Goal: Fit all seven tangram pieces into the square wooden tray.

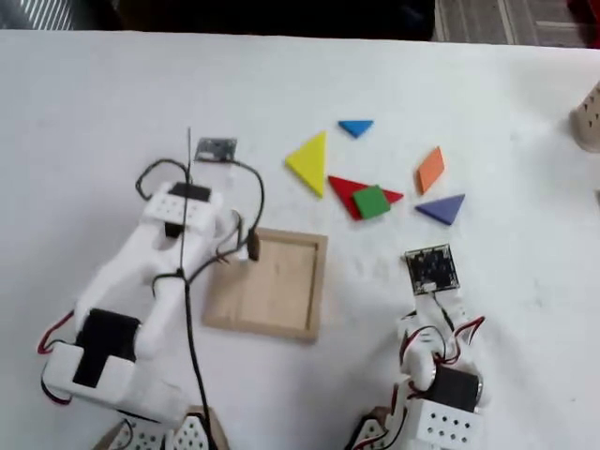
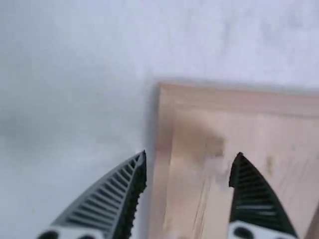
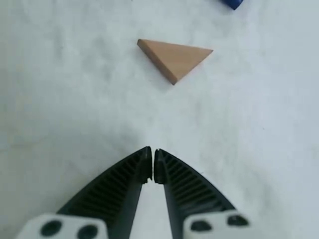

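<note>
The square wooden tray [image 1: 302, 281] lies empty at the table's middle. My left gripper [image 1: 251, 247] is open over the tray's far left corner [image 2: 167, 94], one finger outside the rim and one inside [image 2: 251, 191]. Beyond the tray lie a yellow triangle [image 1: 310, 161], a small blue triangle [image 1: 355, 127], a red triangle [image 1: 345, 187] with a green square [image 1: 371, 202] on it, an orange parallelogram [image 1: 430, 170] and a purple triangle [image 1: 442, 208]. My right gripper [image 3: 153, 162] is shut and empty above the table, short of a tan triangle [image 3: 174, 59].
A small circuit board [image 1: 217, 148] with cables lies beyond the left arm. A beige perforated object [image 1: 589, 117] stands at the right edge. A dark blue piece's corner [image 3: 233, 3] shows beyond the tan triangle. White table surrounds everything.
</note>
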Controlling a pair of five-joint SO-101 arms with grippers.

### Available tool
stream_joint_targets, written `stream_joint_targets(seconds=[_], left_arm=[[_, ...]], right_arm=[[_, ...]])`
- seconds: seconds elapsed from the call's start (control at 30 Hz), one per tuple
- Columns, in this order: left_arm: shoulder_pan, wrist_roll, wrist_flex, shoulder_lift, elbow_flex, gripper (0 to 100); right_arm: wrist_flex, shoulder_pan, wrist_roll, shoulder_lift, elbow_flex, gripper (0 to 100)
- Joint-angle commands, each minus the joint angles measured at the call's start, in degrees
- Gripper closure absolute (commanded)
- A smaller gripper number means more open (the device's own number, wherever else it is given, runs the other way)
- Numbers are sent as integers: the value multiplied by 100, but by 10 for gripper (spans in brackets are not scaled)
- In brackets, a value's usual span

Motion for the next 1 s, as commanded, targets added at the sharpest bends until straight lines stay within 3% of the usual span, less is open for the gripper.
stream_joint_targets(seconds=[0.0, 0.13, 0.4, 0.7, 0.87, 0.97], left_arm=[[-66, 35, 475, -31, -941, 724], [75, -369, 642, 31, -1609, 725], [673, -387, 677, 418, -3226, 725], [884, -422, 1213, 3600, -6989, 724], [1165, -448, 2259, 4989, -9169, 723], [1226, -466, 2356, 5727, -10136, 723]], right_arm=[[31, 31, 53, -127, -26, 974], [31, 31, 53, -127, -26, 974], [31, 31, 53, -127, -26, 974], [31, 31, 53, -127, -26, 974], [31, 31, 53, -127, -26, 975], [31, 31, 53, -127, -26, 975]])
